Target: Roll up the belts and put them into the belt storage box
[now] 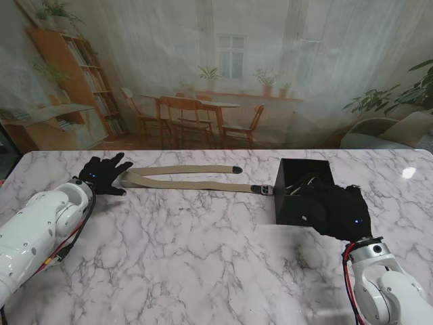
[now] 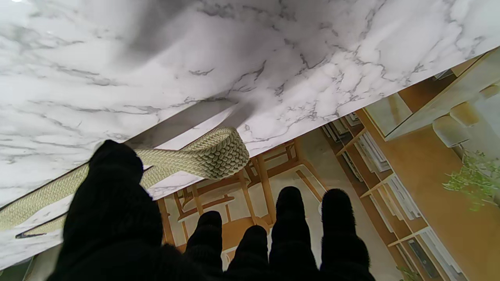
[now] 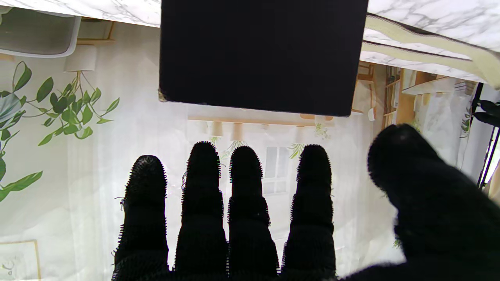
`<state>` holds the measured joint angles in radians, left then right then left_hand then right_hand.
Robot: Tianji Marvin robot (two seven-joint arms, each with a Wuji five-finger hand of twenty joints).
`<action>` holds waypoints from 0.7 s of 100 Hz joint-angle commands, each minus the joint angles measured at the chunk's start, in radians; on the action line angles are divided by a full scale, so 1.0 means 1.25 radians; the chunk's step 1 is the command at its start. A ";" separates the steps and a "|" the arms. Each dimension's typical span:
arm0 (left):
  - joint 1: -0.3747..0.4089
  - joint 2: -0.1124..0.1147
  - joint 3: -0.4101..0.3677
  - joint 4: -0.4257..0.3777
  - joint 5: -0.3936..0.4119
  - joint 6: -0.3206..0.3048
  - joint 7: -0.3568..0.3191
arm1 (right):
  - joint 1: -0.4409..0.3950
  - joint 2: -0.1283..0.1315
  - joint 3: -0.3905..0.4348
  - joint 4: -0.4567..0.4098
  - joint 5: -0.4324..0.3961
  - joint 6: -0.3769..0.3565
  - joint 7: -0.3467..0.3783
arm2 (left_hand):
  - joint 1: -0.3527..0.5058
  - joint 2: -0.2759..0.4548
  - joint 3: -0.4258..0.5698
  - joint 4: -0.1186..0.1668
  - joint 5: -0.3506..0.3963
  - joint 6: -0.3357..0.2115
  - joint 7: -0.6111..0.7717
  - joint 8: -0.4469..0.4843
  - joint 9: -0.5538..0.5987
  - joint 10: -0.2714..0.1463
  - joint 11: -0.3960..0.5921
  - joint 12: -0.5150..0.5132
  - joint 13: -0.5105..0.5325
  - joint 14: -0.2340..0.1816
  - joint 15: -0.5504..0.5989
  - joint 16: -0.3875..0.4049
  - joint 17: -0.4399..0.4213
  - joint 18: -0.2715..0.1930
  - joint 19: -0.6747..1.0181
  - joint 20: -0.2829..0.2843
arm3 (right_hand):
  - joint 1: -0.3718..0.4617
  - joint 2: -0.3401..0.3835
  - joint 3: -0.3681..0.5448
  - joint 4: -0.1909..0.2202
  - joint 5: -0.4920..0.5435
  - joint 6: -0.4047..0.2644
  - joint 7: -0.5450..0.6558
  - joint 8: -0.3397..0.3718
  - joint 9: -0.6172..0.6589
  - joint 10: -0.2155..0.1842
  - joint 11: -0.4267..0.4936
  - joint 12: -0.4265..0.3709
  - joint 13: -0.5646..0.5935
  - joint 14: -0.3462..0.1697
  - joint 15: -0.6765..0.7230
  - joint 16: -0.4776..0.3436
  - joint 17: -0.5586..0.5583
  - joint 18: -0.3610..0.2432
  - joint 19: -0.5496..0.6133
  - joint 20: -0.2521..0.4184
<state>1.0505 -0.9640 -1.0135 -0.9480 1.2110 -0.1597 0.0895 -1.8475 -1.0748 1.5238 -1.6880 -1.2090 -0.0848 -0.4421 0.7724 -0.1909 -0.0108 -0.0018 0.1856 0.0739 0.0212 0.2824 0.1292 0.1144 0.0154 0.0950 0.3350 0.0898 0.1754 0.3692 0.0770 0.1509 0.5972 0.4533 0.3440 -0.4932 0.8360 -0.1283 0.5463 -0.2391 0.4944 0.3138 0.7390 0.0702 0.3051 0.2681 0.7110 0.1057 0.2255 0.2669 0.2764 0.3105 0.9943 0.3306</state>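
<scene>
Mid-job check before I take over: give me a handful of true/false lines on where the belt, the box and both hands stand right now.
1. The beige belt lies folded double on the marble table. True.
2. The belt is already rolled inside the black storage box. False: it lies stretched out, left of the box.
3. The left hand is at the belt's folded end, fingers spread. True.
4. The right hand grips the belt's buckle. False: it is beside the box, holding nothing.

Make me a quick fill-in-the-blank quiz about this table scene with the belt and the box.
1. The beige belt lies folded on the ____ table.
2. The belt storage box is coloured ____.
3. The belt's folded end lies by the ____ hand.
4. The right hand rests against the ____.

Missing words: marble; black; left; box
</scene>
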 commanded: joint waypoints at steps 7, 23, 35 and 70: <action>-0.058 -0.005 0.060 0.056 -0.049 0.012 0.005 | -0.010 -0.002 0.006 -0.001 -0.005 0.006 -0.011 | 0.027 -0.014 0.006 -0.002 -0.040 0.012 -0.023 -0.003 0.002 -0.018 0.016 0.009 0.016 -0.010 -0.009 -0.009 -0.004 0.003 0.024 0.020 | 0.016 -0.008 0.016 0.016 0.016 0.024 -0.002 0.011 0.001 0.006 -0.008 0.005 -0.002 0.013 -0.026 0.015 -0.012 0.025 -0.017 0.017; -0.114 -0.017 0.151 0.122 -0.121 0.023 0.026 | -0.015 -0.003 0.010 -0.001 -0.007 0.016 -0.019 | 0.035 -0.007 0.008 -0.001 -0.034 0.007 -0.026 -0.011 0.004 -0.017 0.019 0.010 0.018 -0.008 -0.007 -0.006 -0.006 0.012 0.029 0.023 | 0.018 -0.001 0.015 0.016 0.024 0.024 0.001 0.014 0.002 0.012 -0.008 0.006 -0.003 0.015 -0.026 0.015 -0.014 0.026 -0.020 0.018; -0.137 -0.025 0.193 0.147 -0.154 0.030 0.030 | -0.017 -0.004 0.013 -0.001 -0.004 0.018 -0.023 | 0.053 0.007 0.014 0.000 -0.007 0.000 -0.013 -0.008 0.005 -0.018 0.021 0.011 0.018 -0.010 -0.007 -0.005 -0.007 0.012 0.031 0.024 | 0.018 0.001 0.013 0.016 0.027 0.026 0.001 0.015 0.001 0.014 -0.008 0.007 -0.003 0.017 -0.026 0.015 -0.014 0.025 -0.020 0.020; -0.187 -0.043 0.298 0.201 -0.229 0.050 0.025 | -0.021 -0.005 0.016 -0.004 0.000 0.020 -0.026 | 0.148 0.043 0.015 -0.001 0.134 -0.034 0.180 0.145 0.004 -0.029 0.020 0.016 0.012 -0.015 0.000 0.002 -0.003 0.003 0.055 0.040 | 0.019 0.004 0.011 0.017 0.038 0.030 0.002 0.019 -0.001 0.021 -0.007 0.009 -0.006 0.019 -0.026 0.016 -0.016 0.026 -0.022 0.023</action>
<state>0.8233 -1.0062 -0.6416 -0.7003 0.9337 -0.1027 0.1407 -1.8668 -1.0785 1.5419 -1.6885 -1.2099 -0.0654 -0.4724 0.9129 -0.1645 -0.0085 -0.0019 0.3441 0.0386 0.1970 0.4186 0.1296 0.0822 0.0283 0.1052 0.3370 0.0792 0.1754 0.3692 0.0776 0.1505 0.6357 0.4827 0.3442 -0.4932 0.8362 -0.1283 0.5688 -0.2289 0.4952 0.3155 0.7390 0.0819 0.3051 0.2692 0.7109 0.1067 0.2256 0.2669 0.2760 0.3111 0.9856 0.3389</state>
